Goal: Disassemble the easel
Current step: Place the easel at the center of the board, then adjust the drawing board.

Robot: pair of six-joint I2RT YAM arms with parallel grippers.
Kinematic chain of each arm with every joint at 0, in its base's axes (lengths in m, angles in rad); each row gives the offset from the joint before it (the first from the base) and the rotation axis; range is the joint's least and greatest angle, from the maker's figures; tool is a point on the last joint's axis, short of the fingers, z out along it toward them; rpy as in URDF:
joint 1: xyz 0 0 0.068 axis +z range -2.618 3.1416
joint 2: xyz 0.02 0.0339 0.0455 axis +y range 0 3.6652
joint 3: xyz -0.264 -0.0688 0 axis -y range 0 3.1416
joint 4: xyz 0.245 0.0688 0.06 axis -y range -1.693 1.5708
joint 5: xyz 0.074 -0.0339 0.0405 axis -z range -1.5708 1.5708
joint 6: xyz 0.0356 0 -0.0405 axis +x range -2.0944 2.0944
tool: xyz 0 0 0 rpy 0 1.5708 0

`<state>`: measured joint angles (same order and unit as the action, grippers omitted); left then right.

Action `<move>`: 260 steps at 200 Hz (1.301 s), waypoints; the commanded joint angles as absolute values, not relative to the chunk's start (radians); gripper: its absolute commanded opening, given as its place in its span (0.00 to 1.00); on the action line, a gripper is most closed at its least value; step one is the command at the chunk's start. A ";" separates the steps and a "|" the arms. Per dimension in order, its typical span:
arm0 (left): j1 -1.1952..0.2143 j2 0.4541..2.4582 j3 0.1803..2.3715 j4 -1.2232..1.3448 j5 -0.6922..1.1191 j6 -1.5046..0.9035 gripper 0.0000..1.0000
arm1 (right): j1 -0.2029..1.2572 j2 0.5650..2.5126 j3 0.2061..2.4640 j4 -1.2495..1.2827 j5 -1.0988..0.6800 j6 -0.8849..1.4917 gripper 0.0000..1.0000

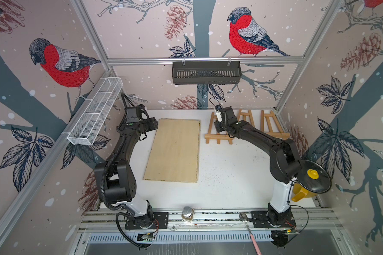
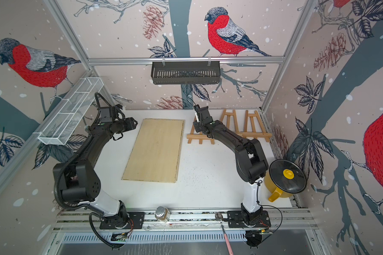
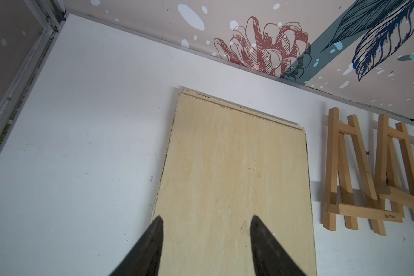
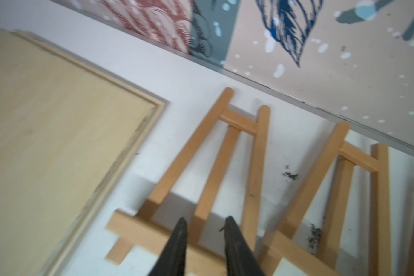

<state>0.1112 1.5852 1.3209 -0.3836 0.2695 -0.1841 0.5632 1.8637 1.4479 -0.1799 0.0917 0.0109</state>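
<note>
Easel (image 1: 212, 136) nearest the middle lies flat at the far right of the table (image 1: 230, 176). Its long axis runs front to back, with the narrow top toward the back wall and the ledge bar crosswise at the near end. Two more easels (image 1: 270, 123) lie just beside it on the right, pointing the same way. In both top views the right arm's wrist covers the upper part and hides the fingertips. The blurred right wrist view shows the right gripper (image 4: 206, 221) with its fingers narrowly parted and the foot of the middle leg (image 4: 225, 153) showing between them. Whether they pinch it or hang above it cannot be told. The left wrist view shows the left gripper (image 3: 207, 218) partly open above the near part of the plywood board (image 1: 175, 150). The easel's top ends close to the back wall. A narrow strip of white table separates its left leg from the board's long right edge, and a broad white surface opens in front of the ledge bar.
</note>
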 commanded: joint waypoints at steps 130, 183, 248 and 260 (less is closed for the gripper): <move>0.050 1.066 1.110 -0.299 0.266 -0.218 0.62 | 1.204 1.905 1.346 -0.287 -0.232 -0.021 0.06; 0.010 0.934 0.956 -0.276 0.186 -0.233 0.62 | 1.281 2.038 1.457 -0.359 -0.216 -0.037 0.06; 0.009 0.908 0.914 -0.265 0.173 -0.215 0.62 | 1.311 2.153 1.556 -0.405 -0.076 -0.004 0.05; 0.010 0.907 0.912 -0.265 0.173 -0.215 0.62 | 1.305 2.165 1.565 -0.409 -0.054 0.007 0.05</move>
